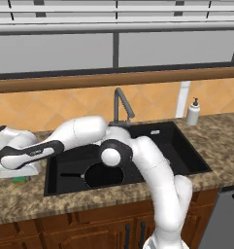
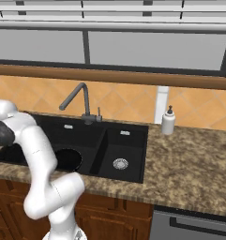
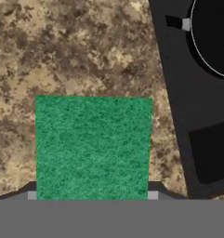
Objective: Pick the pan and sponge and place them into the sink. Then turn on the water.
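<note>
The sponge [image 3: 92, 146] lies flat on the counter [image 3: 62, 51], just to the left of the sink [image 1: 181, 141]. The gripper [image 3: 92, 195] is right over it, with one fingertip [image 3: 32, 195] at each side of the sponge. I cannot tell if the jaws are squeezing it or just sitting beside it.

If the grip is loose, I think the sponge could slip out on the way up and drop on the counter. It is soft, so a hard squeeze could squash it.

The pan [image 1: 103, 174] is in the big basin of the sink. The sink's edge is close to the sponge, so the way over is short. The tap [image 1: 122, 104] stands at the back of the sink, out of the way.
</note>
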### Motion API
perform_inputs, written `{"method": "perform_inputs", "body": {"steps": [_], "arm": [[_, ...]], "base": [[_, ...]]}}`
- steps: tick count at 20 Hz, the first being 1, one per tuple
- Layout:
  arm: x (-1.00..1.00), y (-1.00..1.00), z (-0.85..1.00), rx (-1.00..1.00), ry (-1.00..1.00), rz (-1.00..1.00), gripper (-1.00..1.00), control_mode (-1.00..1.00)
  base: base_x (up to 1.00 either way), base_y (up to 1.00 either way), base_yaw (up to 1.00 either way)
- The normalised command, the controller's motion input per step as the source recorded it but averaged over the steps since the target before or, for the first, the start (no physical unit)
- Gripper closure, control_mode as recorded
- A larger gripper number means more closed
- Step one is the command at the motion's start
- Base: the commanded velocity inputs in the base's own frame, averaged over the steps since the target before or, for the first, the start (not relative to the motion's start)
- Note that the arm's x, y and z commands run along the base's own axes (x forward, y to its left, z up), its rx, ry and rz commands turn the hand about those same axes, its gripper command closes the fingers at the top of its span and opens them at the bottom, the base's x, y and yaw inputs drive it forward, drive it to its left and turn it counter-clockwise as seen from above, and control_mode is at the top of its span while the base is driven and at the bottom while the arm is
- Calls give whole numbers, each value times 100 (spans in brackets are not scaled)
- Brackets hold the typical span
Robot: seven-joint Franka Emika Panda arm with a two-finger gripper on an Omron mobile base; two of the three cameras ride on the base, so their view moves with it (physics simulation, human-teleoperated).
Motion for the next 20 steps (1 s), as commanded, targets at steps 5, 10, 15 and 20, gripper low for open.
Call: {"method": "perform_inputs", "body": {"steps": [5, 10, 15, 20], "arm": [[-2, -98, 14, 27, 0, 0, 100, -100], [-1, -52, 5, 11, 0, 4, 100, -100], [-3, -52, 36, 2, 8, 3, 100, -100], [15, -13, 9, -22, 27, -7, 100, -100]], "base": [[0, 0, 0], [0, 0, 0], [0, 0, 0], [0, 0, 0]]}}
